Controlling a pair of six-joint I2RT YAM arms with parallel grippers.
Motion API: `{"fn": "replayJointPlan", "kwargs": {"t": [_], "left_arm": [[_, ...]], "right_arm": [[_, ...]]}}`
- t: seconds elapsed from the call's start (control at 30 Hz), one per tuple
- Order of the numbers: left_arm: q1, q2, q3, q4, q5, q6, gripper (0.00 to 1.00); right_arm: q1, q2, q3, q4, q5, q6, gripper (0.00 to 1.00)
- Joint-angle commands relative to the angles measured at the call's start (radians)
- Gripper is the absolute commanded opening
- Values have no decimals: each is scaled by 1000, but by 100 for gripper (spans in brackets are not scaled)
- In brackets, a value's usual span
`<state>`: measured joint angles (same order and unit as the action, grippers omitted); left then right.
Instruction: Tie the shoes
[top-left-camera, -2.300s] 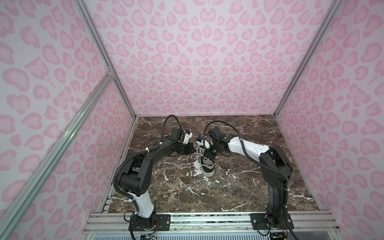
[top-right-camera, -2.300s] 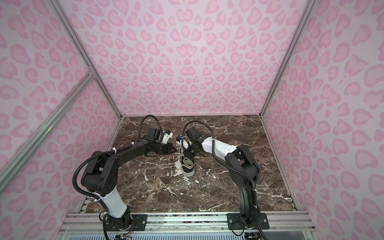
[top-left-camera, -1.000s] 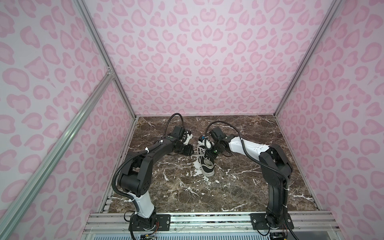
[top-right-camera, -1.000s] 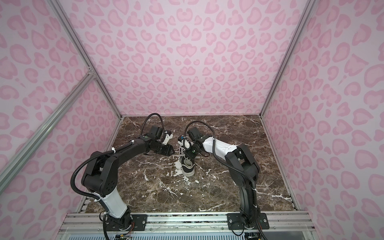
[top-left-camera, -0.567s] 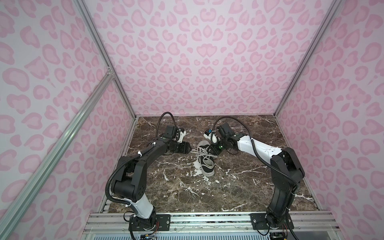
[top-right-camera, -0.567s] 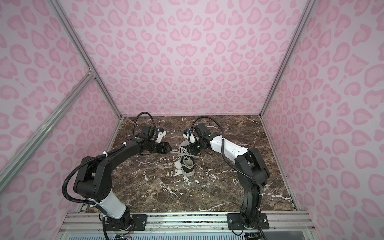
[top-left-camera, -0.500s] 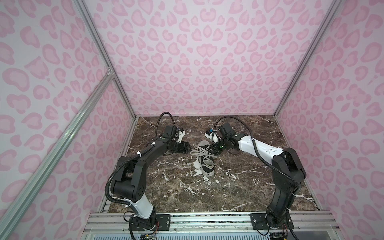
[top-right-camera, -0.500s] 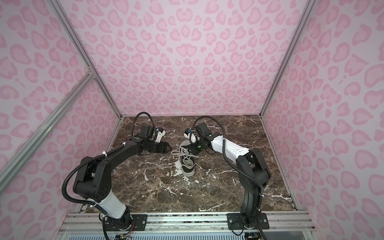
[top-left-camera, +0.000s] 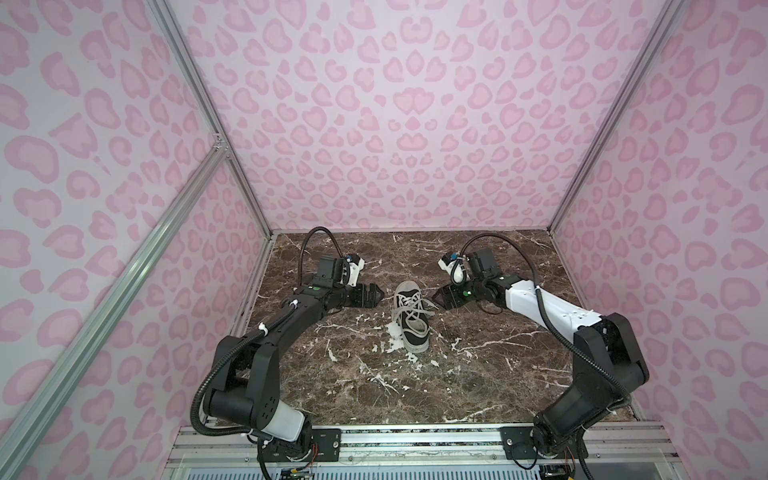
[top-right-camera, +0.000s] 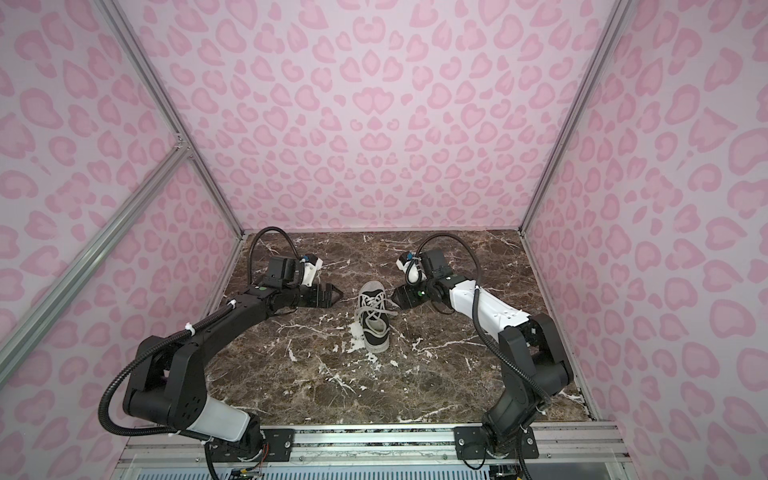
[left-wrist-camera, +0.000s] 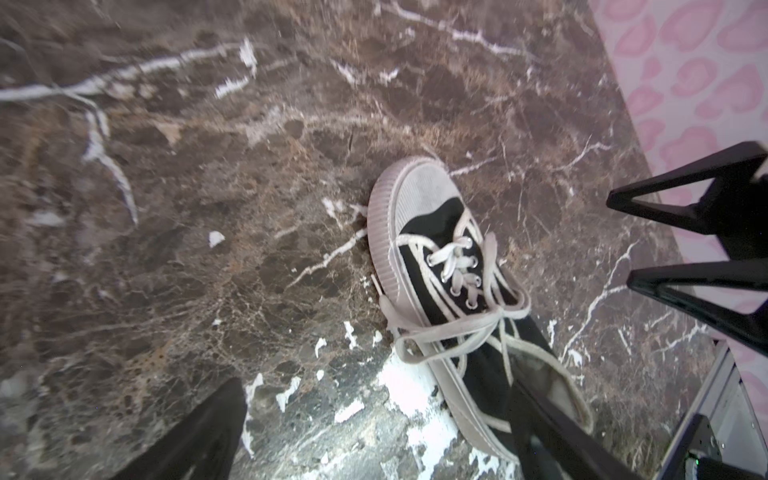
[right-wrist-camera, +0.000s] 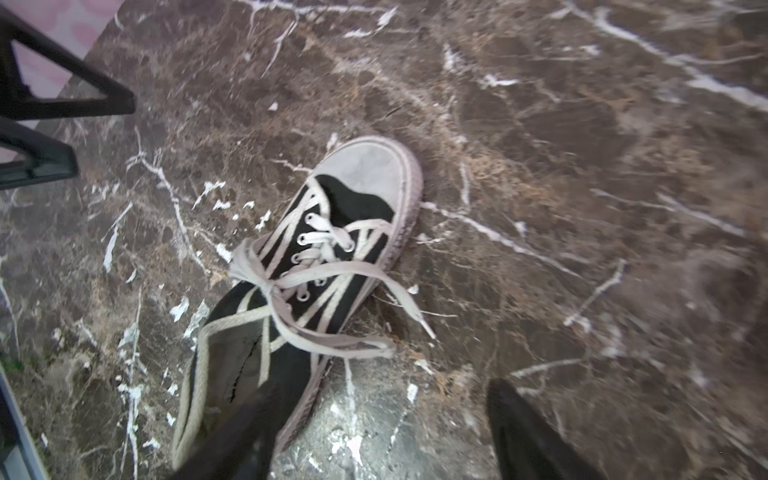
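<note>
Letting go is what has just happened: a second ago both arms were close in over the shoe (top-left-camera: 409, 318) with their jaws narrowed on the laces (right-wrist-camera: 268, 286), and since then they have drawn apart to either side and spread their jaws. The left gripper (top-left-camera: 375, 292) now stands open and empty just beside the shoe, and the right gripper (top-left-camera: 436, 296) is also open and empty on the opposite side. Each wrist view shows the other gripper's fingers parted with nothing between them.

The shoe stands on its sole near the middle of the table (top-left-camera: 374, 386), toe toward the back wall, between the two grippers and touched by neither. The laces meet in a knot on the tongue near the collar, with loops and loose ends draped over the sides; one end trails onto the table.

Judging from this, the pull that tightens the knot is over and the tie looks close to done, though the loops seem slack and uneven
</note>
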<state>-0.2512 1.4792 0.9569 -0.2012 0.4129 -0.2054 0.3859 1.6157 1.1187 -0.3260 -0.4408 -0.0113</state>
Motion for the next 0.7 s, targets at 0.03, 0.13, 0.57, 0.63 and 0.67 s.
{"fn": "replayJointPlan", "kwargs": {"t": [0.03,0.13,0.57,0.63,0.67], "left_arm": [[26,-102,-84,151,-44,-26,97],[32,-134,-98,129,-35,0,97],[-143,7,-77,-107,-50,93,91],[-160,56,-67,-87,-71,75,82],[-164,86,-54,-85,-62,75,78]], "right_arm": [[-62,-85,-75,83,0,38,98],[-96,-121,-92,67,3,33,98],[-94,-90,-109,29,34,135,98],[-94,-87,-105,20,33,131,98],[-94,-84,-99,13,34,128,98]]}}
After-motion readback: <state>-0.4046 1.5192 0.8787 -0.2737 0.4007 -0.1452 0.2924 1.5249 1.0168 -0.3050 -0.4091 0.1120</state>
